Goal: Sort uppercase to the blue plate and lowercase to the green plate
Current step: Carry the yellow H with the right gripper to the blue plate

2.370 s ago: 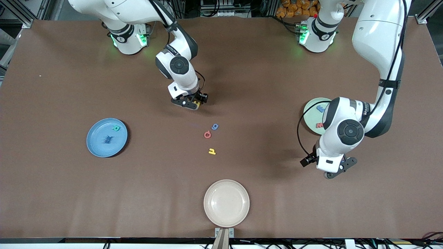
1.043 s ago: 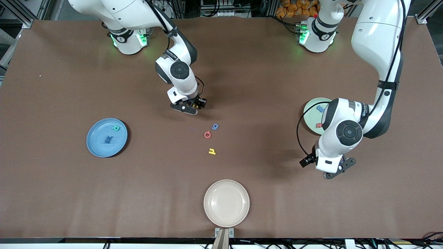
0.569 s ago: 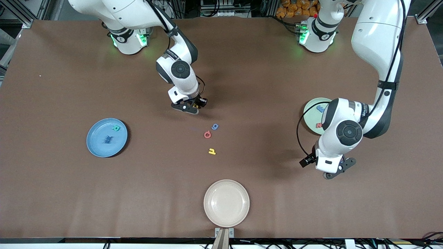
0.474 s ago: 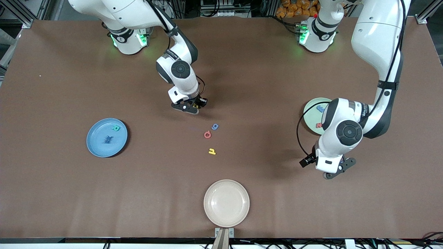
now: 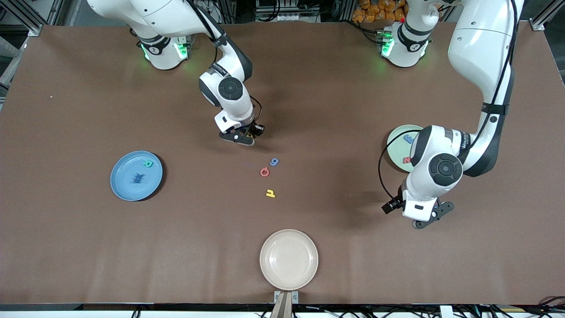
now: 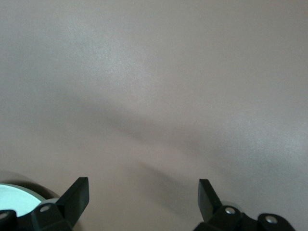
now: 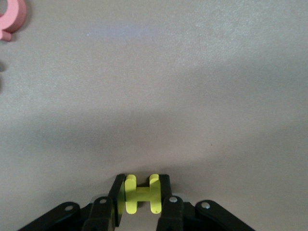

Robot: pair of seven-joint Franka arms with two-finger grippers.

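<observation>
Clamping the yellow H [image 7: 141, 193] at table level, the right end effector [image 5: 245, 134] was mid-sort: blue plate [image 5: 123, 187] held two letters, green plate [image 5: 396, 140] two, three lay near it, while the left end effector [image 6: 143, 199] waited open beside the green plate.

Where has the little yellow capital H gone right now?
The small flat yellow capital H is pinched between the fingers of the right gripper, low over the brown table, farther from the front camera than the small blue g and red Q.
</observation>
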